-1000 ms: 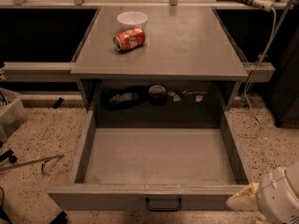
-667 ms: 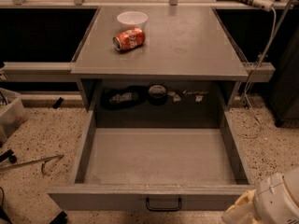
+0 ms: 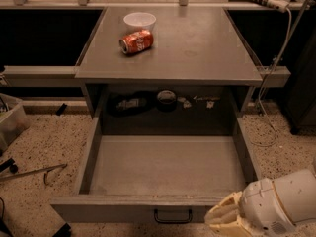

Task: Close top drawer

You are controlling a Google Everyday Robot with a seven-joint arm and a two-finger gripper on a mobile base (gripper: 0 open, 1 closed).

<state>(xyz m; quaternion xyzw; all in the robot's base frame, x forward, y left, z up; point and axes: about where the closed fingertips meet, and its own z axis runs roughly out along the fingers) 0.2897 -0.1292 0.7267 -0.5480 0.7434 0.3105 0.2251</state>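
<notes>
The top drawer (image 3: 165,164) is a wide grey metal box pulled far out of the cabinet toward me. Its inside is empty. Its flat front panel (image 3: 108,214) runs along the bottom of the view, with a small black loop handle (image 3: 173,217) at its centre. My gripper (image 3: 228,219) is at the bottom right, on a white arm, in front of the right part of the drawer's front panel, right of the handle. Its cream fingers (image 3: 223,215) point left toward the handle.
The grey cabinet top (image 3: 170,43) holds a red soda can (image 3: 137,41) lying on its side and a white bowl (image 3: 139,20). Small items lie in the dark recess (image 3: 163,102) behind the drawer. A white cable (image 3: 274,68) hangs at the right. Speckled floor surrounds the cabinet.
My gripper has moved left along the drawer's front panel, closer to the handle. The drawer has not moved.
</notes>
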